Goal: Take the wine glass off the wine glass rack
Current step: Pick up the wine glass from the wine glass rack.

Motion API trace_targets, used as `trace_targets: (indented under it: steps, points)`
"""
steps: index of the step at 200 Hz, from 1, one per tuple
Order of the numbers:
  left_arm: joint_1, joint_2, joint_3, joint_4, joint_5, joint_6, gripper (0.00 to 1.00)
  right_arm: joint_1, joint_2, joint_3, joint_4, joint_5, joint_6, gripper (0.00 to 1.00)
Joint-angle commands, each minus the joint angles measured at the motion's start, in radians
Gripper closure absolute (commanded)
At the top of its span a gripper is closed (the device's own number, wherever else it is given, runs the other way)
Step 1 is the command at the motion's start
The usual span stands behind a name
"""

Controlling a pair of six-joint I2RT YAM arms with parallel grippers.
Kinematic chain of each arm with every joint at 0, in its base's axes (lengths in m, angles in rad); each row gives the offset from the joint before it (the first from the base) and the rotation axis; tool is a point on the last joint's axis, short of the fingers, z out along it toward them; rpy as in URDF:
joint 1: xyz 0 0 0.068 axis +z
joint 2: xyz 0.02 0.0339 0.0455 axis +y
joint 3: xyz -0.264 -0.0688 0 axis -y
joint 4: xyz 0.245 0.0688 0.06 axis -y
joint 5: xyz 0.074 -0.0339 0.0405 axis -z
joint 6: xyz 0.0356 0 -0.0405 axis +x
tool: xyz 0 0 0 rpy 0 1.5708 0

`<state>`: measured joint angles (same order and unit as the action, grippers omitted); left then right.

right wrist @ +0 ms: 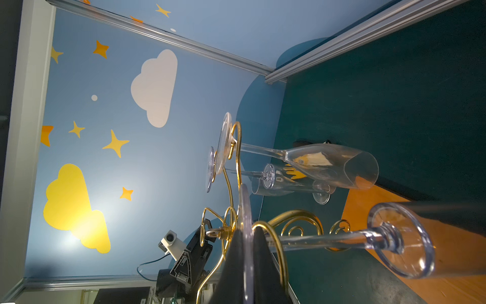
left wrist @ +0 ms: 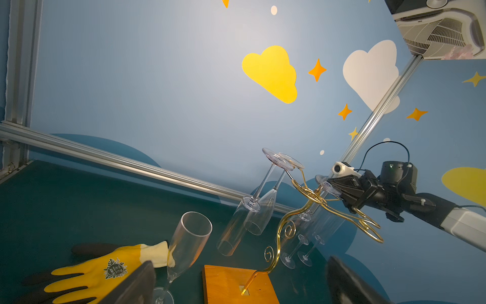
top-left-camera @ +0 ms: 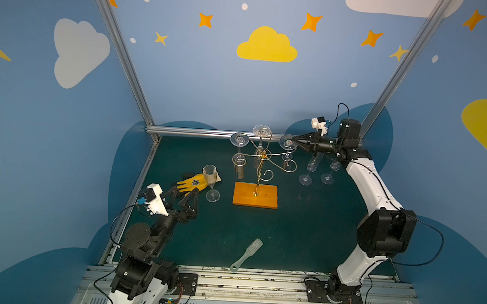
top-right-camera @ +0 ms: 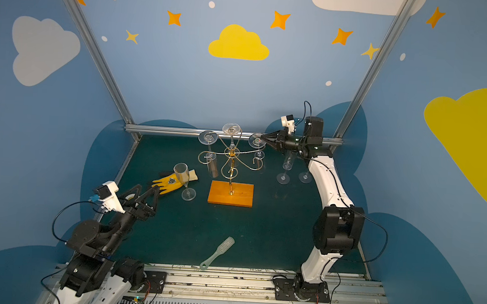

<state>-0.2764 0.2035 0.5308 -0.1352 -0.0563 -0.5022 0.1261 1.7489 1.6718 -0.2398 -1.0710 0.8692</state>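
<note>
Gold wine glass rack (top-left-camera: 262,155) holds three glasses (top-left-camera: 239,139); three already stand off it. Right fingers (top-left-camera: 298,140) clamp one hanging wine glass (top-left-camera: 287,143) by its foot; left fingers (top-left-camera: 192,201) gape empty.

You are looking at the right end effector (left wrist: 332,187) pinching the foot of a wine glass (left wrist: 321,179) hanging on the wine glass rack (left wrist: 309,193), while an upright champagne flute (left wrist: 189,242) is standing just beside a yellow glove (left wrist: 105,271).
</note>
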Motion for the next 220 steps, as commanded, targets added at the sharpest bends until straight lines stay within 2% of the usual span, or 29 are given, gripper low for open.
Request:
trace_targets:
  steps: [1, 30, 79, 178, 220]
  points:
    - [0.003, -0.015, 0.005, -0.009, -0.002, -0.002, 0.01, -0.001, -0.02, 0.007, -0.012, 0.011, -0.01, 1.0]
    - [0.003, -0.02, 0.011, -0.015, 0.004, -0.009, 0.01, -0.009, -0.037, -0.019, 0.037, 0.009, 0.039, 1.0]
    - [0.004, -0.014, 0.018, -0.012, 0.017, -0.015, 0.01, -0.033, -0.083, -0.1, 0.236, -0.006, 0.247, 1.0]
    - [0.003, 0.009, 0.034, -0.009, 0.029, -0.012, 0.01, -0.046, -0.209, -0.204, 0.253, 0.009, 0.334, 1.0]
    - [0.003, 0.001, 0.032, -0.023, 0.026, -0.006, 0.01, -0.009, -0.241, -0.231, 0.252, 0.021, 0.349, 1.0]
